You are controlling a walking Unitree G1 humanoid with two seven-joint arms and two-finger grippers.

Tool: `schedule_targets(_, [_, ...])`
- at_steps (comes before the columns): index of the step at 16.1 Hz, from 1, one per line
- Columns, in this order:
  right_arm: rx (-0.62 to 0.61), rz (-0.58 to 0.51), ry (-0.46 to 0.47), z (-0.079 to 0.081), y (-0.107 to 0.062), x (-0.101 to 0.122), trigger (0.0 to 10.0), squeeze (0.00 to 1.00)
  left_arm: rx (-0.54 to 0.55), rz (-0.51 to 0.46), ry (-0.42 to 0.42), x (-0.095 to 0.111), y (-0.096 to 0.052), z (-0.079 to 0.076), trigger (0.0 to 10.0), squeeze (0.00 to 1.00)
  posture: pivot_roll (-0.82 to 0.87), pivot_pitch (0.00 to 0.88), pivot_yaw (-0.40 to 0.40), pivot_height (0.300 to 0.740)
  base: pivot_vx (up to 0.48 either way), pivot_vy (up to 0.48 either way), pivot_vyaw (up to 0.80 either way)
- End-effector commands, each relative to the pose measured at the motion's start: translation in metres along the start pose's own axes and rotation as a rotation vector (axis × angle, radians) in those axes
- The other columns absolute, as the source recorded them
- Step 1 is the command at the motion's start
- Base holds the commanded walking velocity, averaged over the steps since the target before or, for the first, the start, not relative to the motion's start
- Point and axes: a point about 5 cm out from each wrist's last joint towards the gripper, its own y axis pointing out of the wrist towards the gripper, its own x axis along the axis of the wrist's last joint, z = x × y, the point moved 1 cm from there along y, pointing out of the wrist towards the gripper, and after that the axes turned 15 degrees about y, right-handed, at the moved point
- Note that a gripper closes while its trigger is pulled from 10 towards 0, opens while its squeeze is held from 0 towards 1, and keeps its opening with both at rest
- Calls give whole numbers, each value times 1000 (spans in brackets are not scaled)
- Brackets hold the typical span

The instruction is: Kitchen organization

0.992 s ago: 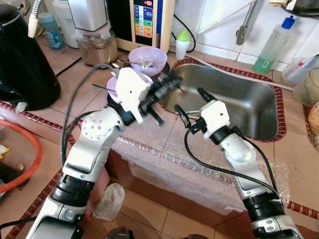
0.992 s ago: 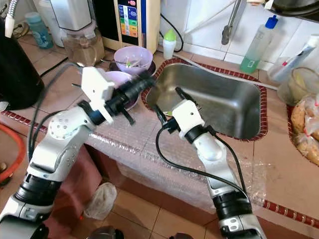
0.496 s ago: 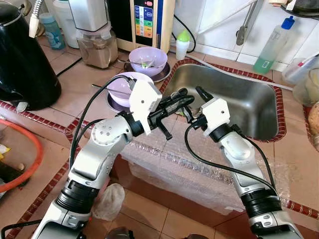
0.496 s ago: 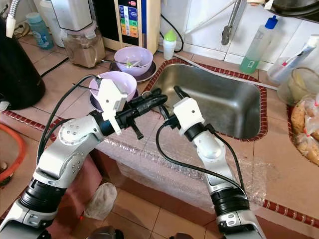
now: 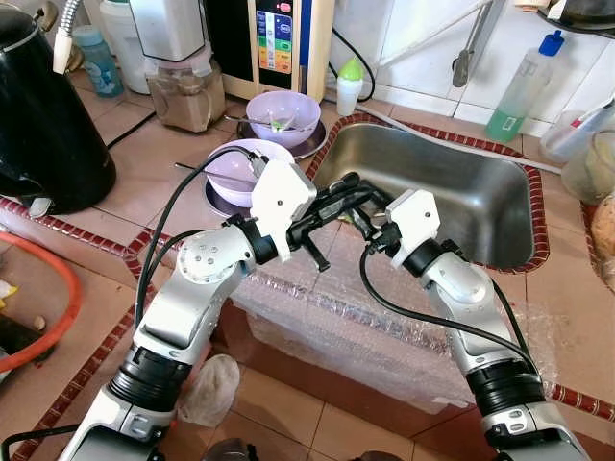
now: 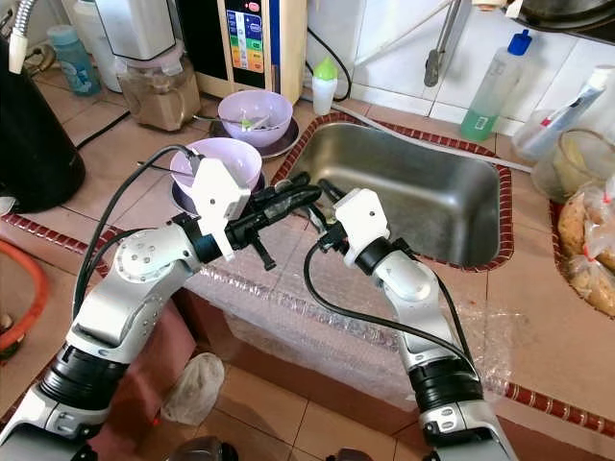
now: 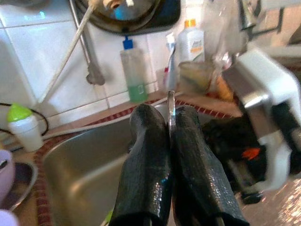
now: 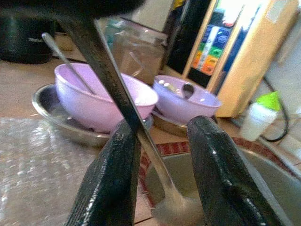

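My left gripper (image 5: 346, 194) is shut on a metal spoon (image 8: 117, 89) at the sink's near left corner; in the left wrist view the thin handle (image 7: 171, 104) stands pinched between the black fingers (image 7: 150, 155). My right gripper (image 5: 365, 219) faces it from the right, open. The spoon's handle slants across one right finger (image 8: 110, 179), and its bowl hangs between the two fingers above the steel sink (image 5: 480, 197). Two purple bowls on metal plates sit left of the sink: the near one (image 5: 238, 171) has a utensil in it, and the far one (image 5: 283, 111) holds scraps.
Bubble wrap (image 5: 327, 307) covers the counter's front edge below both arms. A black kettle (image 5: 43, 106), a blender (image 5: 178, 67) and a water appliance (image 5: 279, 38) stand at the back left. A green-capped bottle (image 5: 351, 84) and a soap bottle (image 5: 524, 86) flank the faucet (image 5: 464, 53).
My left gripper has moved slightly down and sideways at the sink's corner with the spoon. The right gripper has shifted slightly left to meet it.
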Motion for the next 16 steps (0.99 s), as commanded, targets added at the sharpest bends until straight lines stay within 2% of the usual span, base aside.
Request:
schedule_targets(1, [36, -10, 3, -1, 1, 8, 0, 0, 3, 39, 20, -7, -4, 1, 0, 0, -35, 0, -11, 740, 0, 0, 0])
schedule_targets(6, [43, 23, -4, -3, 2, 2, 0, 0, 10, 23, 14, -7, -2, -1, 0, 0, -34, 0, -12, 740, 0, 0, 0])
schedule_targets(12, [-15, 12, -109, -3, 10, 0, 0, 0, 13, 12, -17, -8, 0, -4, 0, 0, -30, 0, -10, 740, 0, 0, 0])
schedule_targets(16, [-15, 12, -109, -3, 10, 0, 0, 0, 13, 12, -17, -8, 0, -4, 0, 0, -30, 0, -10, 740, 0, 0, 0])
